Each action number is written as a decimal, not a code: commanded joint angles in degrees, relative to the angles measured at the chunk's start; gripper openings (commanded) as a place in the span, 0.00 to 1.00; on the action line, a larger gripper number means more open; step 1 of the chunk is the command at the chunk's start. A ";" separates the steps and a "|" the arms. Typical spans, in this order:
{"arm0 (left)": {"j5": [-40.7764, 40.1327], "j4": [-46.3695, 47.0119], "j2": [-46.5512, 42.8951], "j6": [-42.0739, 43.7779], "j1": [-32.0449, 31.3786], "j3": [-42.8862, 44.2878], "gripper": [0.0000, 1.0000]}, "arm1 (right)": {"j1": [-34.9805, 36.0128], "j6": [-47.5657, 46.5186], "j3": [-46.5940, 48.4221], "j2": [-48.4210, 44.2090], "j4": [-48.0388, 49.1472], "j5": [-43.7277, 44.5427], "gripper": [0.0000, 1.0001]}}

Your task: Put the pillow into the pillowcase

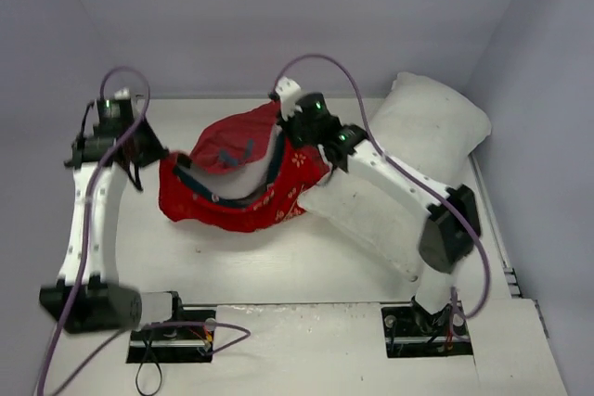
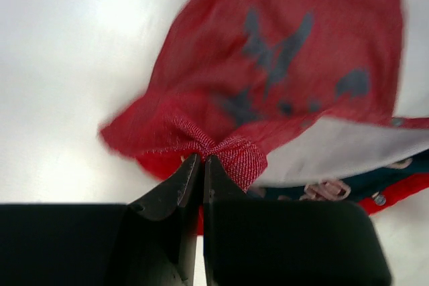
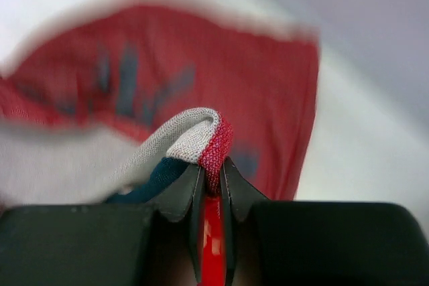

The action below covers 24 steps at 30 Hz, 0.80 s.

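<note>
The red pillowcase hangs stretched between both grippers above the middle of the table, its mouth gaping and its pale inside showing. My left gripper is shut on its left corner; in the left wrist view the gripper pinches bunched red fabric. My right gripper is shut on the far right edge; in the right wrist view the gripper clamps the folded red and grey hem. The white pillow lies at the right, running from the back right corner under my right arm, outside the case.
Pale walls close in the table at the back and both sides. Purple cables loop over both arms. The right arm's elbow sits above the pillow's near end. The arm bases stand at the near edge.
</note>
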 commanded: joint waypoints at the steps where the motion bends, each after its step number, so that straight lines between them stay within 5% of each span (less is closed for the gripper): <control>1: 4.75 5.73 12.81 2.13 2.52 21.73 0.00 | -1.62 -5.23 23.81 8.33 8.04 -4.87 0.00; 5: 4.66 6.94 19.94 1.41 3.05 55.08 0.00 | -5.39 -1.73 54.22 20.01 11.02 -13.74 0.00; 6: 4.75 7.99 20.13 1.42 3.05 59.10 0.00 | -5.49 -1.89 63.24 21.09 12.07 -14.55 0.00; 8: 5.71 16.93 16.90 1.59 3.05 60.03 0.00 | -5.14 -2.68 65.87 19.79 16.81 -17.01 0.00; 10: 8.00 33.21 7.90 2.29 3.14 51.63 0.00 | -4.53 -4.70 54.95 11.32 24.44 -19.47 0.00; 11: 7.92 37.93 4.35 2.99 3.05 40.53 0.00 | -3.91 -5.93 48.45 7.95 27.43 -19.57 0.00; 12: 5.74 41.89 1.45 3.78 3.05 36.07 0.00 | -3.99 -6.98 36.29 4.61 32.60 -19.49 0.00; 17: -2.09 35.78 -7.98 3.35 2.96 16.03 0.00 | -6.72 -6.82 12.21 -4.47 32.48 -21.93 0.00; 24: -17.57 29.97 -18.79 -6.40 2.70 -21.06 0.00 | -7.33 -2.96 -12.59 1.22 28.61 -17.65 0.00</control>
